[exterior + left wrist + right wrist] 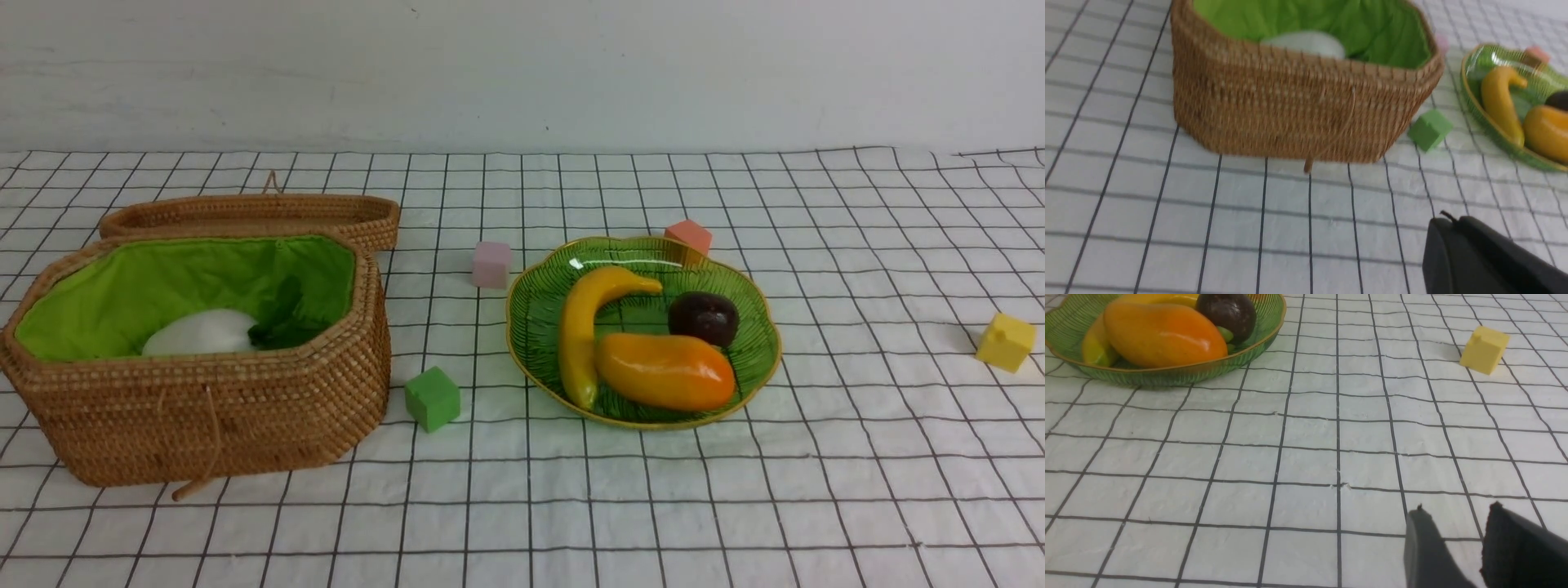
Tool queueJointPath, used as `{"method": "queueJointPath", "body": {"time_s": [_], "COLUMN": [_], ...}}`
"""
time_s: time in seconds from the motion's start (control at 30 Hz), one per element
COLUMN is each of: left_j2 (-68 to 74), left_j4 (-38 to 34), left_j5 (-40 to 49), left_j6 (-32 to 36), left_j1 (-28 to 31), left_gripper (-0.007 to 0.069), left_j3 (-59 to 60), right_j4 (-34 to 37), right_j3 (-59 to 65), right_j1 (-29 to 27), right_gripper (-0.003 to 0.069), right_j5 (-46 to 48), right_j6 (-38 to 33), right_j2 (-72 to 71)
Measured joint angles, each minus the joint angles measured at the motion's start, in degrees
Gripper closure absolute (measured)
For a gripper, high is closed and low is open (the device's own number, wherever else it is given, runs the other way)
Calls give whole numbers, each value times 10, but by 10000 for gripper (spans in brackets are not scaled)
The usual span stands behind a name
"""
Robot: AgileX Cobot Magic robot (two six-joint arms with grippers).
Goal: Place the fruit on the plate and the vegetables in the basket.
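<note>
The green glass plate (535, 322) holds the yellow banana (580, 327), the orange-yellow mango (665, 371) and the dark round fruit (704, 318). The open wicker basket (204, 408) with green lining holds the white radish (200, 333) with dark green leaves (286, 322) beside it; the carrot and the pod do not show. Neither arm shows in the front view. My left gripper (1447, 220) is shut and empty, over the cloth in front of the basket (1290, 110). My right gripper (1457, 510) is open and empty, over the cloth well short of the plate (1167, 375).
The basket lid (253, 216) lies behind the basket. Foam cubes lie on the checked cloth: green (433, 398) between basket and plate, pink (491, 264) and salmon (688, 238) behind the plate, yellow (1006, 341) at far right.
</note>
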Motion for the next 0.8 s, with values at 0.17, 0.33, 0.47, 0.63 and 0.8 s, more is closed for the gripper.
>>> {"method": "queueJointPath", "body": {"time_s": [0.17,0.33,0.47,0.63,0.8], "left_j2": [0,0,-26,-99,-100], "left_j4": [3,3,2,4,2], "left_j5": [-25,-25,-76,-175,-252], "left_j6": [0,0,0,0,0], "left_j1": [0,0,0,7,31], "left_gripper": [638,638,638,637,637], "left_j3": [0,1,43,177,293], "right_j4": [0,0,0,0,0], "right_j3": [0,0,0,0,0], "right_j1": [0,0,0,0,0], "right_gripper": [421,421,421,421,421], "right_j5": [0,0,0,0,0], "right_j6": [0,0,0,0,0], "right_j2": [0,0,0,0,0]}}
